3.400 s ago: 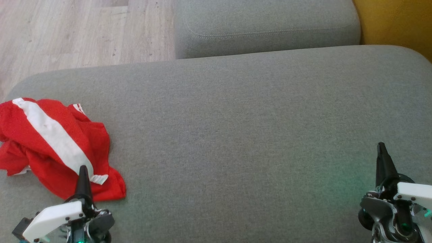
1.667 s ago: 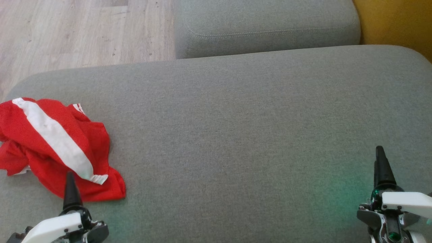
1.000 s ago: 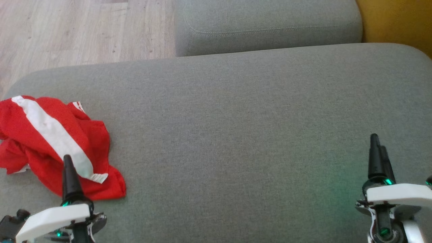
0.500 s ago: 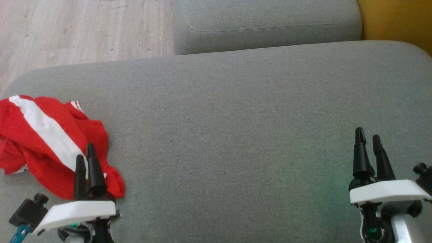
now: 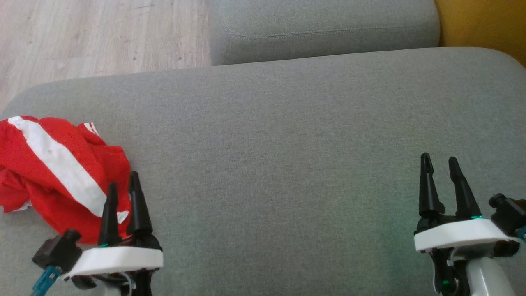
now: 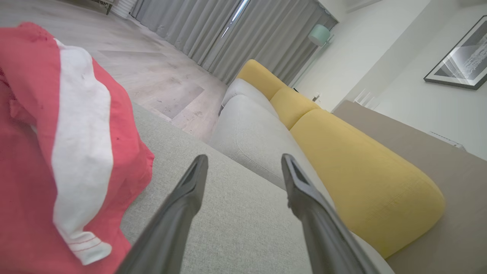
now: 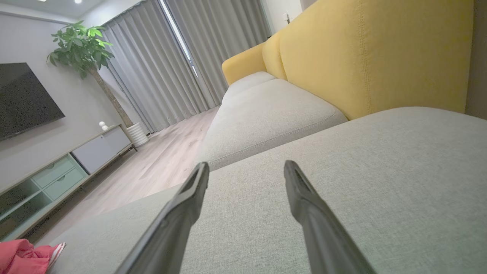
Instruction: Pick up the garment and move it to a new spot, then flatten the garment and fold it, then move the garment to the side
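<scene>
beside the garment (image 5: 53, 164), left gripper (image 5: 122, 179) hovers released, seemingly not touching; right gripper (image 5: 438, 157) released.

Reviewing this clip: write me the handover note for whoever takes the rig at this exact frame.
Left gripper: open, empty, at the garment's right edge; the wrist view shows no cloth between its fingers.
Right gripper: open, empty, over bare cushion at the right end.
Garment: red with a white stripe, crumpled in a heap at the left end of the grey seat cushion.
Done: nothing; the garment is not yet grasped.
Left: grasp it, carry it to a new spot, flatten, fold, move aside.
</scene>
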Available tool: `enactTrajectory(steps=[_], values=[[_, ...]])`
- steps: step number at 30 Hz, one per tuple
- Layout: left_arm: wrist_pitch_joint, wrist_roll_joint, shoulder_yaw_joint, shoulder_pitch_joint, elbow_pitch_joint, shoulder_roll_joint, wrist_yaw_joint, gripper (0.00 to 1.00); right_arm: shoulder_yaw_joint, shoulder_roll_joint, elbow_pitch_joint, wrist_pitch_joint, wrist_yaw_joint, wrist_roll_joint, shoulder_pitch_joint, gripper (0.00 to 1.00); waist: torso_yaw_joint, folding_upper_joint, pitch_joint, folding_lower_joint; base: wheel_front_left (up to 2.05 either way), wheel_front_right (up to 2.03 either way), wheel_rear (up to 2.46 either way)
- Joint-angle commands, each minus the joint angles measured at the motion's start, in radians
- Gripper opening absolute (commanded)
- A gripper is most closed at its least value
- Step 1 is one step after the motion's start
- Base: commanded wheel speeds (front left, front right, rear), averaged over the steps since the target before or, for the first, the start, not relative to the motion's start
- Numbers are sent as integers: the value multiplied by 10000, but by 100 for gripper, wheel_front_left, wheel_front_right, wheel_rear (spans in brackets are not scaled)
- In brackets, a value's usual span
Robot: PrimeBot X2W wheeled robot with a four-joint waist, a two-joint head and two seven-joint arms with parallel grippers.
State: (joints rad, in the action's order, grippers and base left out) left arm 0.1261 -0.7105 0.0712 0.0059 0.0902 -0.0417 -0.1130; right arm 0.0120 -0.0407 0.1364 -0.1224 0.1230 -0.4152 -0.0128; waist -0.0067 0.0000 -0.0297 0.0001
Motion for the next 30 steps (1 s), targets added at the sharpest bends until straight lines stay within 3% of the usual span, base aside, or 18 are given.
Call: enactTrajectory(steps=[1, 18, 30], values=[[127, 379, -82, -249, -404, -67, 0, 100, -199, -76, -461, -158, 63, 382, -560, 100, -6, 0, -6, -1, 0, 0, 0], [597, 3195, 507, -241, -326, -74, 55, 100, -510, -83, -662, -630, 69, 2749, -539, 100, -75, 0, -71, -1, 0, 0, 0], [949, 5270, 885, -198, -195, -105, 403, 100, -817, -88, -688, -983, 72, 4486, -526, 100, -190, 0, -45, -1, 0, 0, 0]])
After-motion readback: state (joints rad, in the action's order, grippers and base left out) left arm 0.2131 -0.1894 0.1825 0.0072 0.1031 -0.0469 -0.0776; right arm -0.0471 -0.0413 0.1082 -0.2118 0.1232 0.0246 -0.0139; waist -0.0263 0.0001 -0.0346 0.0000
